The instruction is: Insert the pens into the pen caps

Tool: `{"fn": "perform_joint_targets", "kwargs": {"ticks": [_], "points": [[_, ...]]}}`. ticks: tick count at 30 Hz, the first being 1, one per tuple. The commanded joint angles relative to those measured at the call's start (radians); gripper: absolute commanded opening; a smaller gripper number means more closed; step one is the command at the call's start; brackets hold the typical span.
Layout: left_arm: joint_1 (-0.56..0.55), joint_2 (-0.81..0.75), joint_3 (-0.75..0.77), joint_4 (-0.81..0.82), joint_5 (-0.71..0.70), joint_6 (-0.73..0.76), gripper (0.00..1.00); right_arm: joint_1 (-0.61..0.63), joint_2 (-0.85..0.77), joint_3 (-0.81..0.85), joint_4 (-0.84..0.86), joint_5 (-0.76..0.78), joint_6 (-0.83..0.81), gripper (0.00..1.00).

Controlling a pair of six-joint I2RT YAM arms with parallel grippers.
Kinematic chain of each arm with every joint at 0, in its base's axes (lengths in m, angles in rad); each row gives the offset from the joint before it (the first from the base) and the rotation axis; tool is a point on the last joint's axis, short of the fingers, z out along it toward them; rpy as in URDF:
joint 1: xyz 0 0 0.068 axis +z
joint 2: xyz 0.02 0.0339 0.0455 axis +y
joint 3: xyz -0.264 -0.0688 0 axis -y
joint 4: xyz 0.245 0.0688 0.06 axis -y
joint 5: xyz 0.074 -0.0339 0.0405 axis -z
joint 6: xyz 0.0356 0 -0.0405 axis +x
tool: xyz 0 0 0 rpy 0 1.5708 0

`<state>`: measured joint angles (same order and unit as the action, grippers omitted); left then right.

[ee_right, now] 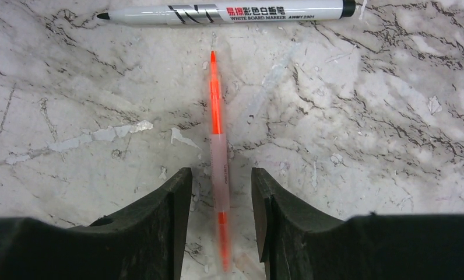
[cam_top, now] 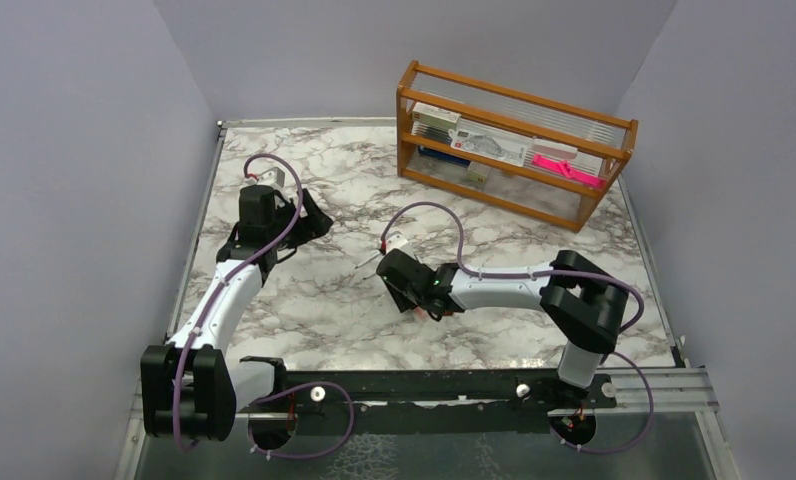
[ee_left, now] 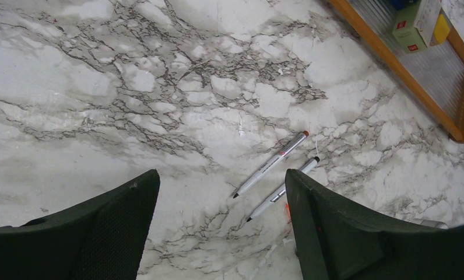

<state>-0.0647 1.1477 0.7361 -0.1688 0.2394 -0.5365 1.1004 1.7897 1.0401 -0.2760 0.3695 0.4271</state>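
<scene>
Two silvery-grey pens lie side by side on the marble in the left wrist view, one (ee_left: pixel 270 164) with a reddish end, the other (ee_left: pixel 282 189) with a black end. My left gripper (ee_left: pixel 221 175) hangs open above the table just short of them, holding nothing. In the right wrist view the orange-red pen (ee_right: pixel 217 111) lies flat between the fingers of my right gripper (ee_right: pixel 221 178). There is a gap on each side of it, so the jaws are open. A silvery-grey pen (ee_right: pixel 227 11) lies crosswise beyond its tip. The pen caps are out of view.
A wooden rack (cam_top: pixel 514 150) stands at the back right, holding boxes and a pink strip (cam_top: pixel 566 168). Its corner (ee_left: pixel 404 64) shows in the left wrist view. Left gripper (cam_top: pixel 312 222) and right gripper (cam_top: pixel 414 298) sit mid-table, about a hand's width apart.
</scene>
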Motion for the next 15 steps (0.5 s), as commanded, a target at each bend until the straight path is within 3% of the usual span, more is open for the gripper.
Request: {"fn": "perform_joint_targets", "kwargs": {"ticks": [1, 11, 15], "points": [[0.007, -0.001, -0.018, 0.028, 0.033, 0.0, 0.81, -0.005, -0.057, -0.029, 0.025, 0.025, 0.023, 0.43], [0.007, 0.008, -0.014, 0.03, 0.035, 0.001, 0.81, -0.014, -0.061, -0.076, 0.032, -0.106, 0.062, 0.41], [0.007, 0.024, -0.014, 0.04, 0.06, -0.007, 0.81, -0.015, -0.086, -0.148, 0.07, -0.171, 0.075, 0.28]]}}
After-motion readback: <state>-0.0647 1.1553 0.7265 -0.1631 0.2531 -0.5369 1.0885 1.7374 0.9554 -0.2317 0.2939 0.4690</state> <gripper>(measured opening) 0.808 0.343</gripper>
